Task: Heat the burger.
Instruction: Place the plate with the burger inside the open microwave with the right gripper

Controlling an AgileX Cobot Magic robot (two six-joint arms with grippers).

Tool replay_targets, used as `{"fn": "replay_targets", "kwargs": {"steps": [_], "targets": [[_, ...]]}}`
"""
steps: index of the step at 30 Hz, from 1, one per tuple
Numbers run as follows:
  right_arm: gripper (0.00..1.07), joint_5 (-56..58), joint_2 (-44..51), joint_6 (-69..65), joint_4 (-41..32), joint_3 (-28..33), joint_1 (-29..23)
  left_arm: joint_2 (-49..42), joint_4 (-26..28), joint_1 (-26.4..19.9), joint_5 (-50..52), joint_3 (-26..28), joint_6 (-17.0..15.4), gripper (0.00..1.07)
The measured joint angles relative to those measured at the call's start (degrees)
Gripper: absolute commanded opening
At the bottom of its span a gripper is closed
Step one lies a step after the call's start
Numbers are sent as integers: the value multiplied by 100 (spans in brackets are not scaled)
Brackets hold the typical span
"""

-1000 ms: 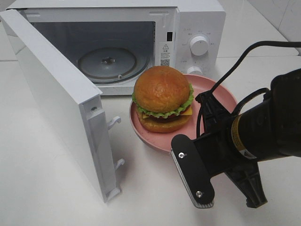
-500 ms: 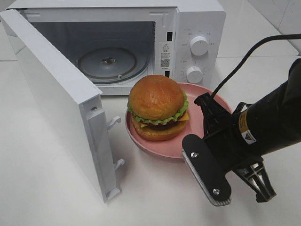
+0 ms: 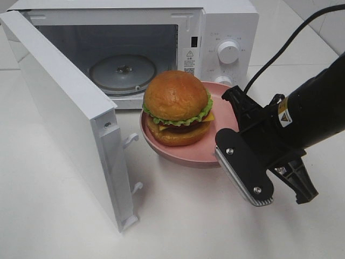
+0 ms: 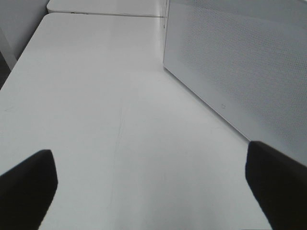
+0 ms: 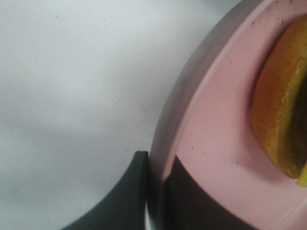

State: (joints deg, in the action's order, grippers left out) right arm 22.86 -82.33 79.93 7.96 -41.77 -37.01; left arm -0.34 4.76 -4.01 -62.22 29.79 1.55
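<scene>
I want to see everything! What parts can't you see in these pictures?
High view: black right arm hides the round pink plate's right rim.
Right wrist view: picture edge cuts off the golden-bun burger.
High view: lettering by the white microwave's knobs is too small.

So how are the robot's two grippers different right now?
The left gripper is wide open; the right gripper is shut. The left gripper holds nothing, above the white table; the right gripper pinches the rim of the pink plate carrying the burger. Both have dark fingers.
</scene>
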Motion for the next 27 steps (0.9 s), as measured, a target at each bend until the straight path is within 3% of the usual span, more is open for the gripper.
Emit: {"fn": "replay_targets", "kwargs": {"steps": [9, 19, 27], "targets": [[0, 40, 0, 126, -6, -258, 23, 0, 0, 0, 0, 0, 0, 100], [0, -143, -6, 435, -613, -264, 23, 0, 0, 0, 0, 0, 0, 100], [0, -246, -304, 533, -699, -441, 23, 0, 0, 0, 0, 0, 0, 100]]}}
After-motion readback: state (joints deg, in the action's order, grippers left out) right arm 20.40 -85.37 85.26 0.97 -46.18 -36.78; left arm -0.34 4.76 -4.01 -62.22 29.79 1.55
